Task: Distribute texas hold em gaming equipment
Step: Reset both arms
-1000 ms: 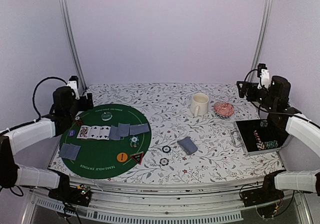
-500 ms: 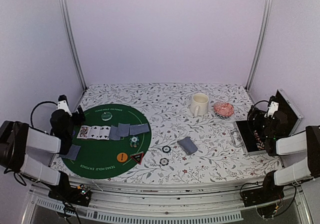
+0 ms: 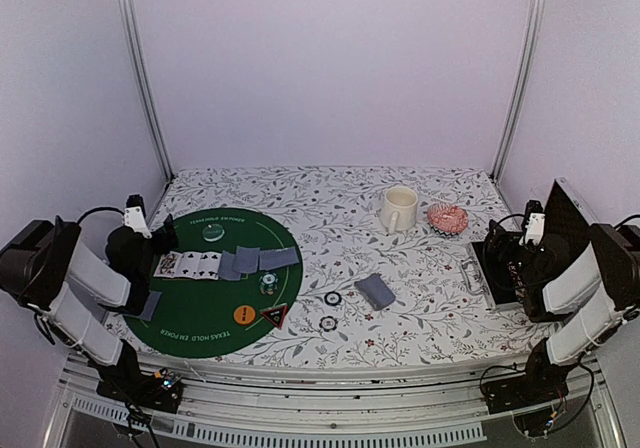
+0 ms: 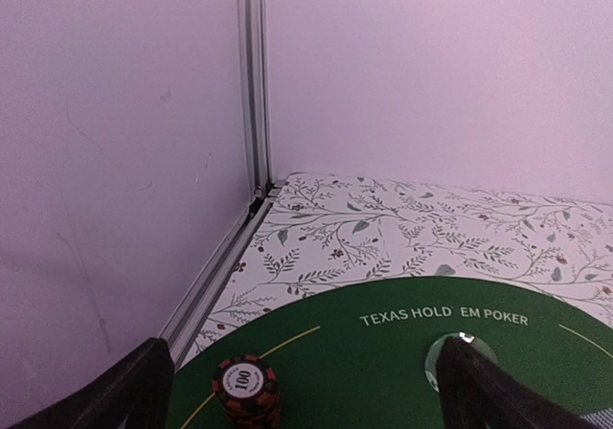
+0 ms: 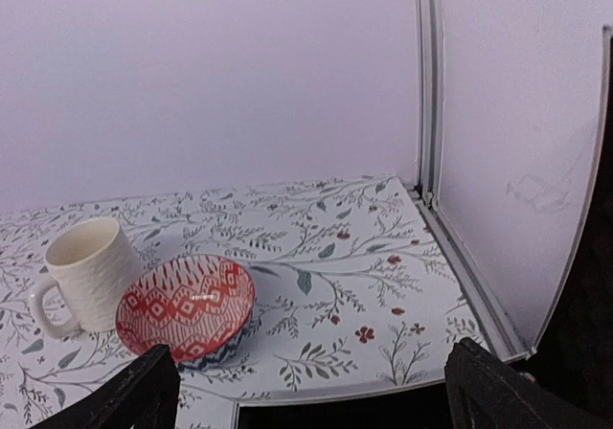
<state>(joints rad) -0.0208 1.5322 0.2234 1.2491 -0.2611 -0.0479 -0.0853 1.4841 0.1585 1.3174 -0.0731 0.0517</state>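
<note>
A round green poker mat (image 3: pixel 190 330) lies at the left. On it are face-up cards (image 3: pixel 187 264), grey-blue-backed cards (image 3: pixel 260 259), a clear disc (image 3: pixel 213 232), a chip stack (image 3: pixel 268 284), an orange button (image 3: pixel 245 314) and a black-and-red triangular marker (image 3: pixel 275 314). A card deck (image 3: pixel 375 290) and two chips (image 3: pixel 332 298) lie on the cloth. My left gripper (image 3: pixel 158 236) (image 4: pixel 306 400) is open and empty at the mat's left edge, over a red-black chip stack (image 4: pixel 247 391). My right gripper (image 3: pixel 500 246) (image 5: pixel 311 400) is open and empty over the black case (image 3: pixel 497 273).
A cream mug (image 3: pixel 398 208) (image 5: pixel 86 274) and a red-patterned dish (image 3: pixel 447 218) (image 5: pixel 187 306) stand at the back right. The case lid (image 3: pixel 565 218) stands upright by the right wall. Metal frame posts (image 4: pixel 252 84) mark the back corners. Both arms are folded low near the side walls.
Both arms have come down and folded back toward the table's side edges. Their grippers stayed open. Nothing on the table moved.
</note>
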